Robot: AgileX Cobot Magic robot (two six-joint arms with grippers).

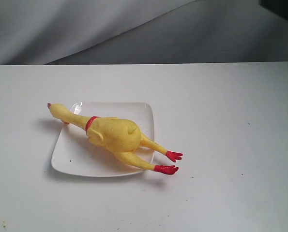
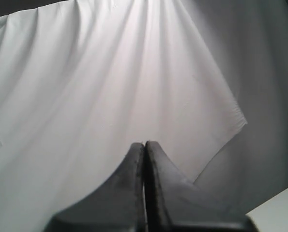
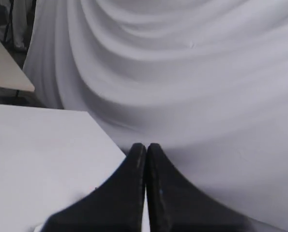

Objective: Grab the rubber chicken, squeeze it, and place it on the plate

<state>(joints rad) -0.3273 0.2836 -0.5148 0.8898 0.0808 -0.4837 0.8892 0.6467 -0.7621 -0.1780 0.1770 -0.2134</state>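
The yellow rubber chicken [image 1: 112, 135] lies diagonally across the white square plate [image 1: 66, 157] in the exterior view. Its head pokes past the plate's far left corner and its red feet hang over the near right edge onto the table. A blurred part of an arm or gripper appears at the top right corner of the exterior view. In the left wrist view my left gripper [image 2: 144, 144] is shut, its black fingers pressed together with nothing between them, pointed at a white cloth. My right gripper [image 3: 146, 145] in the right wrist view is likewise shut and holds nothing. Neither wrist view shows more than a trace of the chicken or the plate.
The plate sits left of centre on a white table [image 1: 221, 145], whose far edge meets a draped white and grey backdrop cloth [image 1: 134, 29]. The right wrist view shows a table corner [image 3: 42, 145] and another table edge [image 3: 3, 67] further off.
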